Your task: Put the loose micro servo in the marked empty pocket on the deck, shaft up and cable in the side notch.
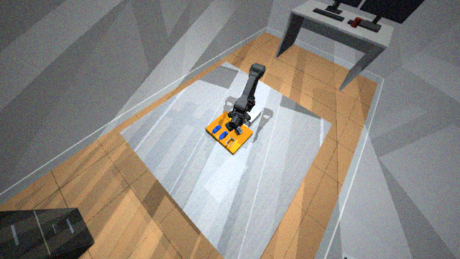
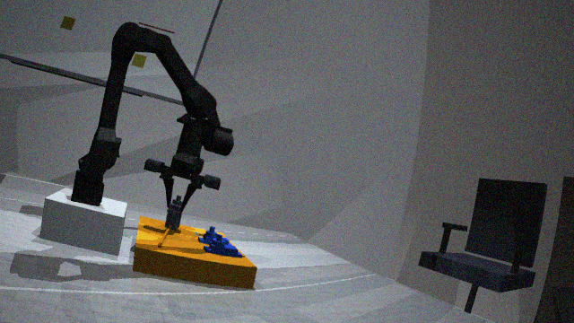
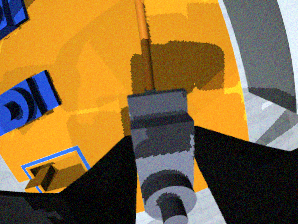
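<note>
The loose grey micro servo (image 1: pixel 239 131) (image 2: pixel 174 216) (image 3: pixel 161 131) is upright over the orange deck (image 1: pixel 244 138) (image 2: pixel 193 270) (image 3: pixel 100 32), its output shaft pointing up. Its base is at or very close to the deck top; contact cannot be told. Its thin orange cable (image 2: pixel 164 238) (image 3: pixel 144 37) runs out over the deck. My gripper (image 2: pixel 175 210) (image 3: pixel 161 139) is shut on the servo, one finger on each side. The empty pocket (image 1: pixel 231 142) lies to one side of it; its blue outline (image 3: pixel 50 157) is partly hidden by a finger in the wrist view.
Two blue servos sit in the deck in a row with the pocket: the nearer one (image 1: pixel 223 135) (image 3: pixel 37 96) beside it, the farther one (image 1: pixel 216 129) (image 3: pixel 11 16) beyond. The arm's white base block (image 2: pixel 82 229) stands beside the deck. A desk and a chair are far off.
</note>
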Action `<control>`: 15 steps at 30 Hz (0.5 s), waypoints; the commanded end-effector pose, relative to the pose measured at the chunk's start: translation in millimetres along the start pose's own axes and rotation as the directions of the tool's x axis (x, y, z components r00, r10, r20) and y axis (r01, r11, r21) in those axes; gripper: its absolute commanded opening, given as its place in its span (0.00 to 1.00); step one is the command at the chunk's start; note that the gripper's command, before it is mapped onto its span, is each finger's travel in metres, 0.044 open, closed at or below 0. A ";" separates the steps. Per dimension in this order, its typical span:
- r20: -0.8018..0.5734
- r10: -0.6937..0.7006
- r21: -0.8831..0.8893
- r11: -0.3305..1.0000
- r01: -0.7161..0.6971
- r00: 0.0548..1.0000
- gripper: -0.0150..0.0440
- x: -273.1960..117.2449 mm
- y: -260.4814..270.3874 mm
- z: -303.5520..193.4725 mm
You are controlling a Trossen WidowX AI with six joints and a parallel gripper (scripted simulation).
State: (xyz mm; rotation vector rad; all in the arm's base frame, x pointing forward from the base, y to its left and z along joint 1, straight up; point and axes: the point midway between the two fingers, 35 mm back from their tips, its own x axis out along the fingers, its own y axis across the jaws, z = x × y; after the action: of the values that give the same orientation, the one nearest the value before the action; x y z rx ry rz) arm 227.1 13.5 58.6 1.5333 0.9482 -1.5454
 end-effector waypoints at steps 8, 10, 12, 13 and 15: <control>-0.016 0.018 0.006 1.000 -0.018 1.000 0.25 -21.1 -5.5 2.5; -0.016 0.018 0.006 1.000 -0.018 1.000 0.25 -21.1 -6.3 2.9; -0.016 0.018 0.006 1.000 -0.018 1.000 0.25 -21.1 -6.2 2.6; -0.017 0.018 0.006 1.000 -0.018 1.000 0.25 -21.2 -5.6 1.5; -0.017 0.018 0.006 1.000 -0.018 1.000 0.25 -21.4 -3.1 -2.3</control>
State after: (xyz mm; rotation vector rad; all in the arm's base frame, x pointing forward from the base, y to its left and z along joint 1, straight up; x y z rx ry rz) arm 220.9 14.1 77.9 1.5460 0.9390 -1.5297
